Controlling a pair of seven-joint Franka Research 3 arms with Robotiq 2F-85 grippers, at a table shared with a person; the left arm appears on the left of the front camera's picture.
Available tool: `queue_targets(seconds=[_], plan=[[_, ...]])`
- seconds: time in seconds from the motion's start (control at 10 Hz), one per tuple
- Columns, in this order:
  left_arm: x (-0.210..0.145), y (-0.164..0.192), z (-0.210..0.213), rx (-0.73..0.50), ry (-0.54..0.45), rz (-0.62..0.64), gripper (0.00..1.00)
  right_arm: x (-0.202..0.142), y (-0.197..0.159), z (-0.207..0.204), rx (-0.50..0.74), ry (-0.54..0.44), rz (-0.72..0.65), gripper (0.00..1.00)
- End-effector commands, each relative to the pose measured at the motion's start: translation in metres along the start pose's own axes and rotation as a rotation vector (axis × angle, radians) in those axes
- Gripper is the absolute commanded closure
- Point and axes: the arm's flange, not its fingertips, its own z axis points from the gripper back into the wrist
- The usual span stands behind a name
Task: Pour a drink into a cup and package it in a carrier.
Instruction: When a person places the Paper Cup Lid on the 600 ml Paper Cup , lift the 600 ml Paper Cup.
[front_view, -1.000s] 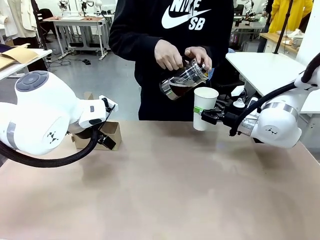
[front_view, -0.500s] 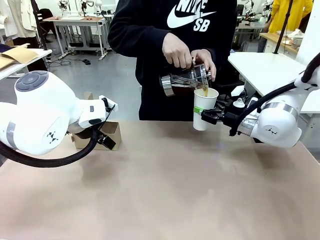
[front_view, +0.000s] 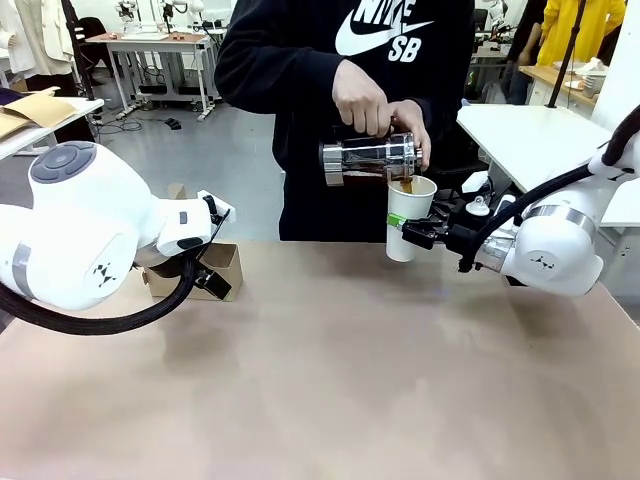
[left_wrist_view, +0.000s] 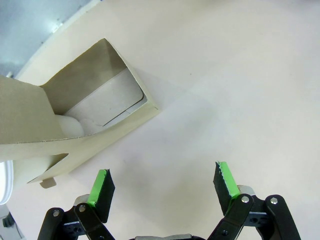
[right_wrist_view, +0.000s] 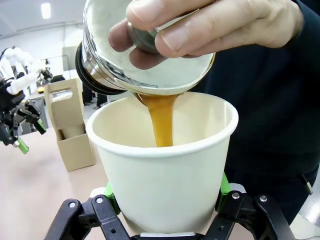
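A person tips a clear jar (front_view: 368, 160) of dark brown drink (right_wrist_view: 161, 117) over the white paper cup (front_view: 408, 215); a brown stream falls into the cup (right_wrist_view: 165, 175). My right gripper (front_view: 402, 233) is shut on the cup's lower part, holding it upright above the table's far edge, its green pads (right_wrist_view: 223, 185) pressed against the cup's sides. The brown cardboard carrier (front_view: 215, 270) stands at the far left of the table, beside my left gripper (front_view: 207, 282). In the left wrist view my left gripper (left_wrist_view: 162, 182) hangs open over the table, close to the carrier (left_wrist_view: 75, 120).
The person's hands (front_view: 360, 100) hold the jar from above, right over my right gripper. A white table (front_view: 530, 135) stands behind at the right. The tan tabletop (front_view: 330, 380) stretches wide in front of both arms.
The person has tilted the jar from slanted to level over the cup and the drink now pours in. Both arms have stayed still.
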Motion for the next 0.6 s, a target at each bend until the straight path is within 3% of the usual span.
queue_targets(seconds=[0.0, 0.5], plan=[[-0.0002, 0.0007, 0.0007, -0.001, -0.002, 0.002, 0.0, 0.0037, 0.0031, -0.0001, -0.002, 0.005, 0.004, 0.19], [-0.0002, 0.0007, 0.0007, -0.001, -0.002, 0.002, 0.0, 0.0037, 0.0031, -0.0001, -0.002, 0.005, 0.004, 0.19]])
